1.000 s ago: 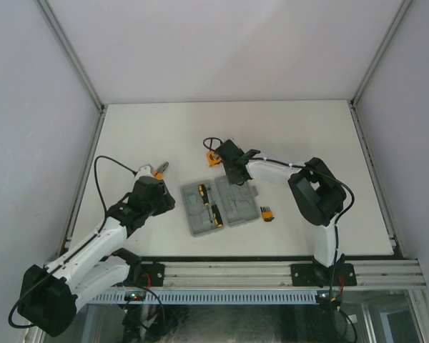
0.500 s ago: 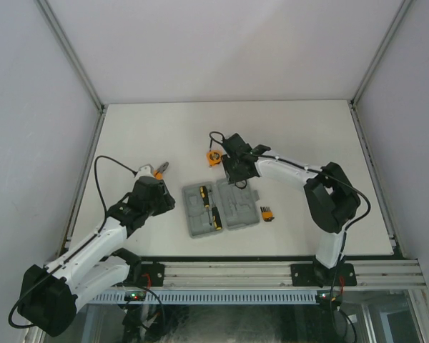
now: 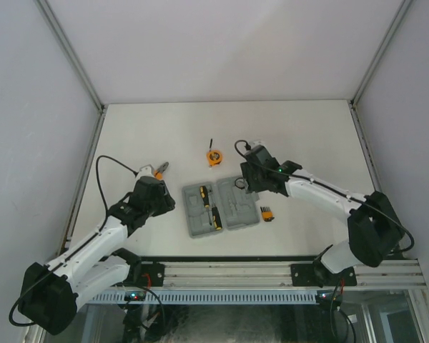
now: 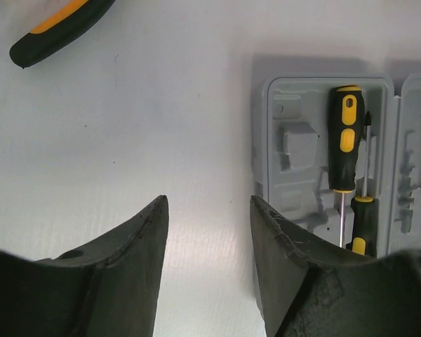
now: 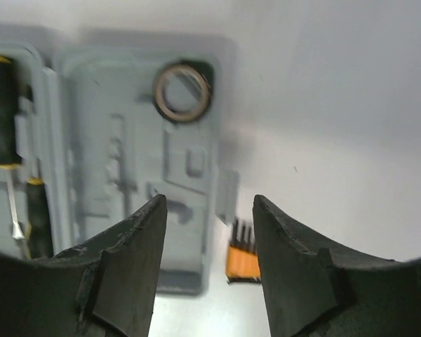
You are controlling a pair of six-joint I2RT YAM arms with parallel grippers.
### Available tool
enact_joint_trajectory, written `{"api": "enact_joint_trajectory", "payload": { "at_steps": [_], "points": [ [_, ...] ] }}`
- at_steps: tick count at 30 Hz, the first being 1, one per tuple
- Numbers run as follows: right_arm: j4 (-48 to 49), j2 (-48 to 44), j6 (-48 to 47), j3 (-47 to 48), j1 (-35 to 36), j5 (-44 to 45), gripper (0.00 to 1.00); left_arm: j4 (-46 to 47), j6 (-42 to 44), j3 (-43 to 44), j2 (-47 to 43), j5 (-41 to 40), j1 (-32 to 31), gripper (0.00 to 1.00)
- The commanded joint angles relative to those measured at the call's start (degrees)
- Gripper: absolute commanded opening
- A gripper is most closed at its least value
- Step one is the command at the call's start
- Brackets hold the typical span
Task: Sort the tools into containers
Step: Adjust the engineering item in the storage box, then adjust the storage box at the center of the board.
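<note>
The grey tool case [image 3: 232, 214] lies open near the front. Two black-and-yellow screwdrivers [image 3: 209, 204] rest in its left half [image 4: 295, 161], shown as one screwdriver [image 4: 346, 137] with the other [image 4: 361, 225] below it. A small dark ring [image 5: 182, 91] sits in a round recess of the right half [image 5: 126, 175]; it is also visible from above as the ring [image 3: 239, 184]. My right gripper [image 5: 209, 207] hangs open and holds nothing above that half's right edge, over the orange bit set [image 5: 243, 256]. My left gripper [image 4: 209, 210] is open over bare table, left of the case. The pliers [image 3: 159, 170] and tape measure [image 3: 213, 157] lie on the table.
The bit set [image 3: 267, 213] lies just right of the case. A black-and-orange pliers handle [image 4: 59, 28] shows far left of the left gripper [image 3: 164, 200]. The right gripper [image 3: 247, 179] reaches in from the right. White walls ring the table [image 3: 307, 136].
My right gripper has opened and swung right, away from the tape measure, to above the case's right half. The ring now shows in its recess. The left arm has not moved.
</note>
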Motion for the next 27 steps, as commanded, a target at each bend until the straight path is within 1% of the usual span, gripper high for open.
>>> {"api": "enact_joint_trajectory", "payload": {
  "at_steps": [1,6,9,11,22,27],
  "points": [
    [0.32,-7.28,3.59,-6.27,-0.84,3.45,0.53,1.33,1.10,2.31,0.45,0.81,0.24,0.55],
    [-0.19,-12.43,5.39,-13.22,-1.94,4.40,0.57,2.22,1.01,2.24,1.49,1.44,0.24,0.55],
    [0.07,-13.78,6.20,-15.95,-2.74,4.19,0.61,2.42,1.05,2.40,2.06,1.57,0.23,0.54],
    [0.17,-13.98,6.48,-17.20,-3.06,3.65,0.62,2.54,1.10,2.32,2.14,1.51,0.24,0.54],
    [1.62,-10.42,5.77,-19.45,-3.75,-2.00,0.62,2.63,1.10,1.80,2.28,1.49,0.20,0.54],
    [2.22,-7.88,5.40,-19.44,-4.11,-2.17,0.62,2.62,1.10,1.70,2.26,1.40,0.23,0.54]
  ]
}}
